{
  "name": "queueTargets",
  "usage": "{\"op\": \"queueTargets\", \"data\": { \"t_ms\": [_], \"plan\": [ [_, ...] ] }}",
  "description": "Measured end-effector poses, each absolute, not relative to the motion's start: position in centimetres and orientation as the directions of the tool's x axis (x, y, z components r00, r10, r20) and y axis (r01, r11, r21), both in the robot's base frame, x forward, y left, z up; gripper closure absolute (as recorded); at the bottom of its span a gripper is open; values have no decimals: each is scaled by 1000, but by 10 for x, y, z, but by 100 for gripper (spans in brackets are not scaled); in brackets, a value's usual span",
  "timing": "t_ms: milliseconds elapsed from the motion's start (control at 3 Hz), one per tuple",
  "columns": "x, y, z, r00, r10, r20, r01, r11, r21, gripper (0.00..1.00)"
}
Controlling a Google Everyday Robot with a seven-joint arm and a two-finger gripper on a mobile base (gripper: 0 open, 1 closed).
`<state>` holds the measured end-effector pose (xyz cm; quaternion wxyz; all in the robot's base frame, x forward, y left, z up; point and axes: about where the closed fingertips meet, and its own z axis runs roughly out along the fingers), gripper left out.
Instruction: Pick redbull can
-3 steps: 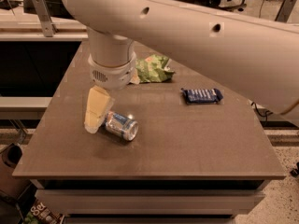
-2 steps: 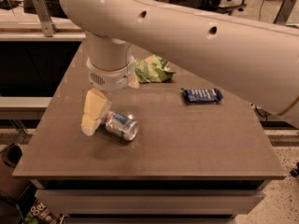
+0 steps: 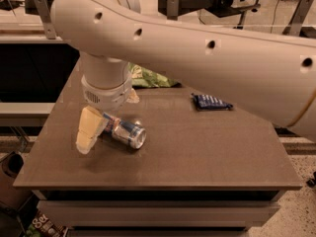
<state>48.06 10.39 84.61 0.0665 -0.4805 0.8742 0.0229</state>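
Note:
The redbull can [image 3: 126,133] lies on its side on the left part of the brown table [image 3: 197,157], its shiny silver end facing front right. My gripper [image 3: 110,114] hangs from the big white arm right over the can's left end. It is open. One cream finger [image 3: 89,131] stands down at the can's left end and seems to touch it. The other finger [image 3: 132,96] shows only as a stub behind the can. The can rests on the table and is not lifted.
A dark blue flat snack-bar wrapper [image 3: 211,101] lies at the right rear of the table. A green snack bag [image 3: 148,77] lies at the back, partly hidden by the arm. The arm spans the upper view. Floor drops off beyond the table's edges.
The gripper has moved a little left and down, closer to the table at the can's left end. The can has not moved.

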Motion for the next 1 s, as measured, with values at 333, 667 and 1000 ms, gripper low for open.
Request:
{"op": "queueTargets", "data": {
  "t_ms": [333, 667, 1000],
  "plan": [
    [481, 106, 840, -514, -849, -126, -852, 522, -46, 0],
    [482, 105, 836, -502, -859, -105, -858, 510, -70, 0],
    [488, 96, 832, -500, -863, -75, -858, 505, -95, 16]
  ]
}}
